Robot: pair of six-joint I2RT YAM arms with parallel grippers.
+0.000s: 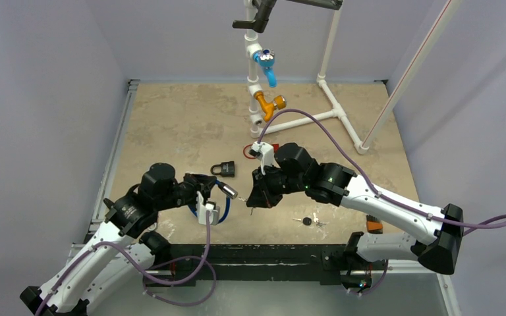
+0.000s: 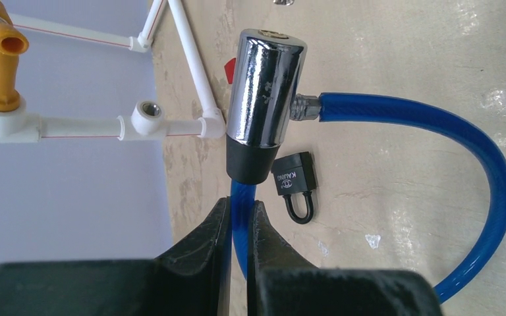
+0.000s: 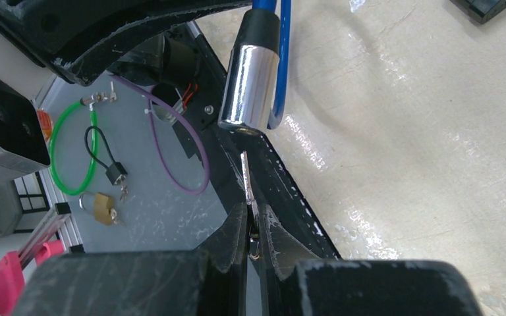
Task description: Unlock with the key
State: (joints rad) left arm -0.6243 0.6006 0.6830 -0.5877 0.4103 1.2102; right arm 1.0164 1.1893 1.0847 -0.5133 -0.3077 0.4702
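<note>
A cable lock with a chrome cylinder (image 1: 229,191) (image 2: 263,92) (image 3: 249,85) and a blue cable (image 2: 435,131) hangs above the table's front edge. My left gripper (image 1: 205,209) (image 2: 240,207) is shut on the blue cable just behind the cylinder's black collar. A thin silver key (image 3: 247,181) sticks out of my right gripper (image 1: 255,197) (image 3: 253,217), which is shut on it. The key's tip points at the cylinder's end face and stops just short of it. The keyhole itself cannot be made out.
A small black padlock (image 1: 224,169) (image 2: 294,178) lies behind the cable lock. Loose keys (image 1: 309,220) lie at the front right. A white pipe frame (image 1: 333,112) with a blue tap (image 1: 267,66) and an orange tap (image 1: 268,104) stands at the back. A green cable (image 3: 72,145) and brass padlock (image 3: 104,207) lie below the table edge.
</note>
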